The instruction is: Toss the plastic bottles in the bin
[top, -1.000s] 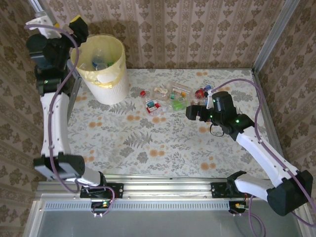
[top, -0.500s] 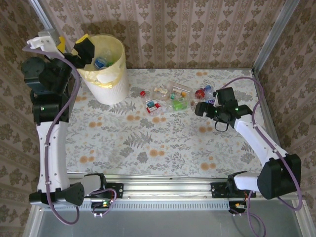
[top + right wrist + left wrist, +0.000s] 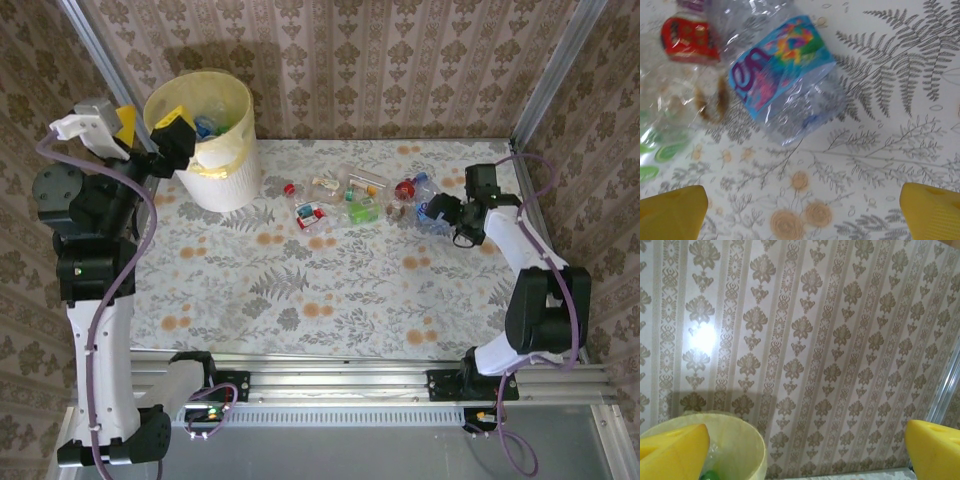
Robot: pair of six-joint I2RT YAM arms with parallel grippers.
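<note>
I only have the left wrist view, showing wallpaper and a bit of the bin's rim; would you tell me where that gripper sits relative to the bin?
Observer: The left gripper hangs open and empty beside the bin's left rim. In the top view one finger overlaps the rim.
Operator: Thanks. Are any bottles outside it?
Observer: Yes, a cluster of bottles lies on the table, to the right of the bin.
Operator: And the other arm?
Observer: The right gripper is open at the cluster's right end. A crushed blue-label bottle lies ahead of its fingers, not gripped.
</note>
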